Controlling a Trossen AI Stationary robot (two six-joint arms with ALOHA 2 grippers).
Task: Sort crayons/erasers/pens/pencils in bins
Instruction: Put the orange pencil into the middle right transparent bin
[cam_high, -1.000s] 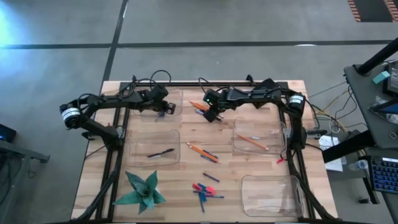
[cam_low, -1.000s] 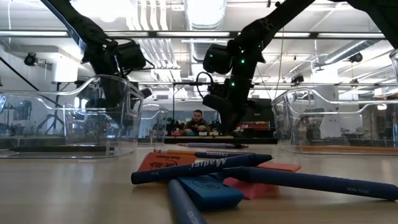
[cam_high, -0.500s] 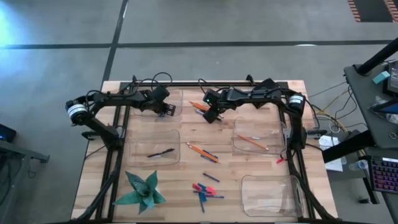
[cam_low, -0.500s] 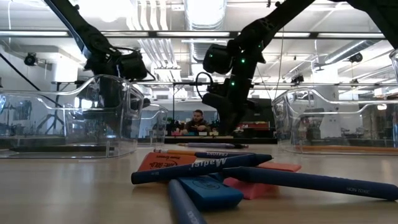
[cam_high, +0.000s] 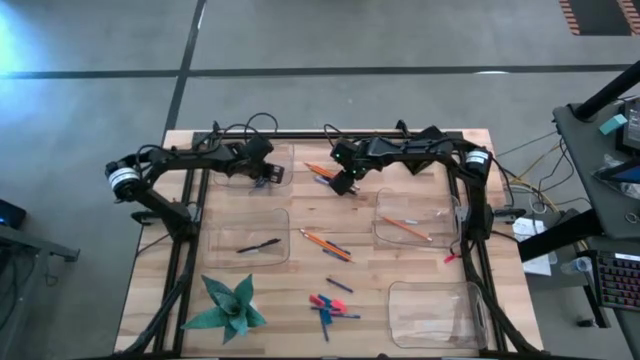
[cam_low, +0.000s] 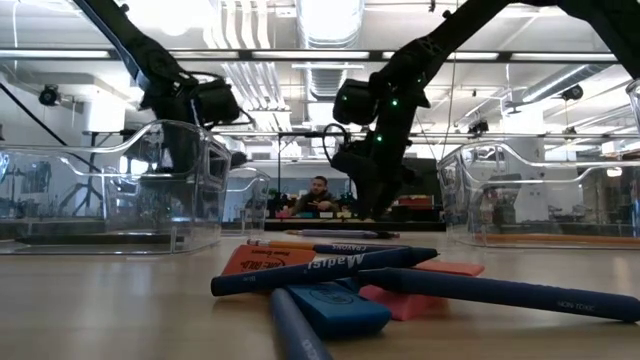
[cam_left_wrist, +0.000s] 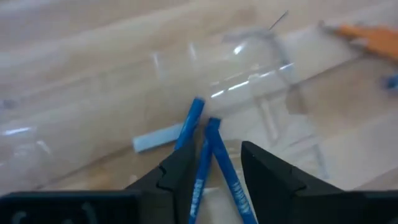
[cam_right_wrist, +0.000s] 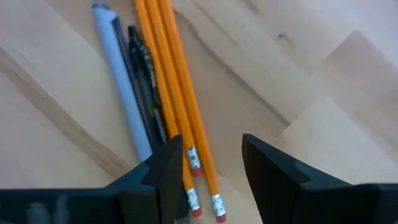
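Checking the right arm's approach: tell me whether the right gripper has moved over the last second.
Yes, slightly. In the high view the right gripper has barely shifted, hanging by the loose pencils there.

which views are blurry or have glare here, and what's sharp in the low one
Left wrist view: soft all over, glare streaks on the clear bin. Right wrist view: pencils slightly blurred. Low view: the blue pen up front is sharp; bright ceiling lights behind.
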